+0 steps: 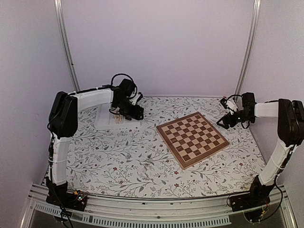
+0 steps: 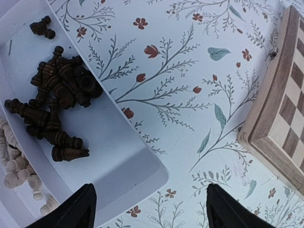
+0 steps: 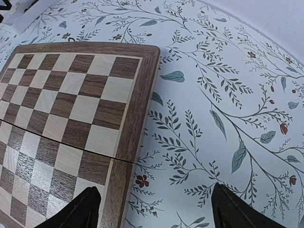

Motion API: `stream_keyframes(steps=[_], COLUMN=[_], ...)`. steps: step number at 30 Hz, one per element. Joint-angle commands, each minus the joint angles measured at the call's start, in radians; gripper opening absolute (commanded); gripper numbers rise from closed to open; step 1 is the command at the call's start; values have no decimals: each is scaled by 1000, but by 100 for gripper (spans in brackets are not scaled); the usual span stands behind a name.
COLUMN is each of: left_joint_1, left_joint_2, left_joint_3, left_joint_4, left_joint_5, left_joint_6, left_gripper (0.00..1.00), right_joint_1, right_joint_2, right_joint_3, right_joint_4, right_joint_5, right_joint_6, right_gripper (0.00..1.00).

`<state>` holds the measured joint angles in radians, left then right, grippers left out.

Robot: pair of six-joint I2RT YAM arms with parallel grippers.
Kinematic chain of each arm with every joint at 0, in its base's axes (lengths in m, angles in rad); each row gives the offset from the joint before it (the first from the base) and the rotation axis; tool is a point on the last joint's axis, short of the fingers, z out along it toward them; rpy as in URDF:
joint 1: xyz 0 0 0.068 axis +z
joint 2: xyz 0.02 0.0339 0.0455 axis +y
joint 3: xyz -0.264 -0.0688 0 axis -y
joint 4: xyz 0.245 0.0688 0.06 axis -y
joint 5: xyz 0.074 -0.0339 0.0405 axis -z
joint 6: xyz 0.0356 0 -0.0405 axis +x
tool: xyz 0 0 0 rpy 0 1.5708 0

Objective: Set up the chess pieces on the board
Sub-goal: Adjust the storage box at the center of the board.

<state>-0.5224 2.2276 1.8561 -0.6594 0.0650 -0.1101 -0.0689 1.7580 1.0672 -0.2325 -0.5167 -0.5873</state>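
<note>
Probably light, hard and apt to roll, the dark chess pieces (image 2: 57, 109) heaped in the white tray (image 2: 123, 161), upper left of the left wrist view, look best pinched across the stem, while the bare board (image 2: 280, 118) lies at the right edge and the left gripper (image 2: 149, 209) and right gripper (image 3: 154, 209) both gape empty.

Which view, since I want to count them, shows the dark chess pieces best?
Left wrist: the dark chess pieces lie heaped in the white tray, close enough to tell apart. Top external shows the tray small and far, with the dark pieces indiscernible. Right wrist shows only the board, no pieces.
</note>
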Motion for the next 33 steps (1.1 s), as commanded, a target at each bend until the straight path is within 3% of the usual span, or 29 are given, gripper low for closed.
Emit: stream_keyframes(steps=[1, 11, 26, 33], left_joint_1=[-4, -4, -20, -56], left_joint_2=[31, 83, 63, 24], left_joint_3=[2, 34, -22, -71], left_joint_4=[-37, -15, -82, -119], left_joint_5=[5, 33, -2, 3], left_joint_6=[65, 128, 148, 138], left_gripper=[82, 89, 77, 65], right_joint_1=[-6, -6, -6, -6], right_joint_2=[33, 41, 55, 70], right_joint_3=[27, 35, 49, 66], right_joint_4=[-29, -51, -79, -112], right_joint_5=[39, 14, -22, -56], right_joint_6=[10, 12, 7, 4], right_gripper=[84, 84, 81, 75])
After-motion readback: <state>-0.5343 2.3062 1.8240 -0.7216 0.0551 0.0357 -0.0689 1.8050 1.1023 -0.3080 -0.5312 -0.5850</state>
